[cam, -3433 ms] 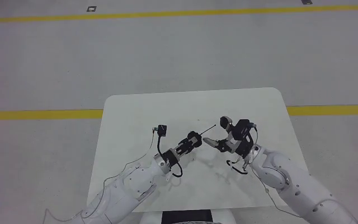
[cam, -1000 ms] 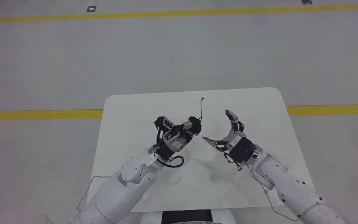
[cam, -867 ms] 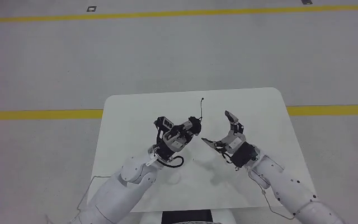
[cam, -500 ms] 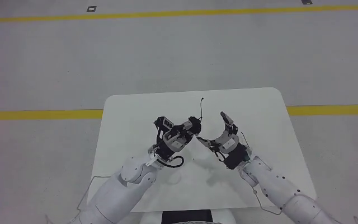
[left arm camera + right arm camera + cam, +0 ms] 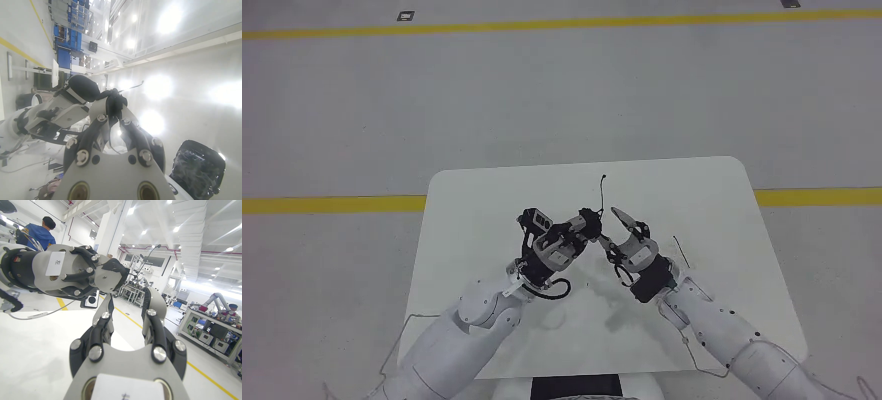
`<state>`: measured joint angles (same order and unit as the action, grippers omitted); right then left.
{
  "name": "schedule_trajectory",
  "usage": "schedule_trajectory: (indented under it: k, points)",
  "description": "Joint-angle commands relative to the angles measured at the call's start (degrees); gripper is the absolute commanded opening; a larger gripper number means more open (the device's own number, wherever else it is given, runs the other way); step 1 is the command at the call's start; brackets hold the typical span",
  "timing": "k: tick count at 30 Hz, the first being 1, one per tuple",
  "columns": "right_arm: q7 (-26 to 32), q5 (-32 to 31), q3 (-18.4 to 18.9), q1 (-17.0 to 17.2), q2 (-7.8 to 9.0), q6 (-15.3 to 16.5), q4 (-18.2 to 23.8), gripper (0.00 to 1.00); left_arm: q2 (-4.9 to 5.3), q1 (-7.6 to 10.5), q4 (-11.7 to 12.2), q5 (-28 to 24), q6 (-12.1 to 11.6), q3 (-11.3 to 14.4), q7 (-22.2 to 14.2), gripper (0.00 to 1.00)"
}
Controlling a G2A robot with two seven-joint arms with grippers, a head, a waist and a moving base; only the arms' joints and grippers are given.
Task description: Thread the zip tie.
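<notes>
A robotics lab in a large industrial hall.

Seen from above, yellow lines [image 5: 332,204] cross the grey floor at 12, 9 and 3 o'clock from the white table [image 5: 692,190]. The wrist views take in rows of ceiling lights [image 5: 175,229], a white pillar [image 5: 107,228], blue storage racks [image 5: 64,32], metal-framed workbenches [image 5: 204,323] and another robot arm [image 5: 213,298].

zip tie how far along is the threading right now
Done: the left end effector is shut on the zip tie, whose strap sticks out straight and free. In hand: the right end effector is open, close beside the left one, gripping nothing. Left: no loop shows, so probably the tail must yet be bent round and fed through the head.
</notes>
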<state>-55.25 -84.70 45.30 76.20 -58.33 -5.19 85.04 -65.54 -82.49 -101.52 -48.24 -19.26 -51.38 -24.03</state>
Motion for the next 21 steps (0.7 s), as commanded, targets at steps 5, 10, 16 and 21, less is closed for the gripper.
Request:
schedule_trajectory:
  k: [5,10,16,21]
  points:
    - [-1.44,-0.14,0.63,0.42,-0.64,0.45,-0.1,0.31,0.0,0.0,0.0,0.0,0.0,0.0,0.0,0.0]
    - [-2.51,-0.63,1.21,0.77,-1.19,0.45,0.14,0.3,0.0,0.0,0.0,0.0,0.0,0.0,0.0,0.0]
    - [-2.55,-1.23,1.69,1.11,-1.77,0.92,0.29,0.28,0.0,0.0,0.0,0.0,0.0,0.0,0.0,0.0]
    - [-2.31,-1.35,2.22,1.13,-2.38,0.48,0.02,0.25,0.0,0.0,0.0,0.0,0.0,0.0,0.0,0.0]
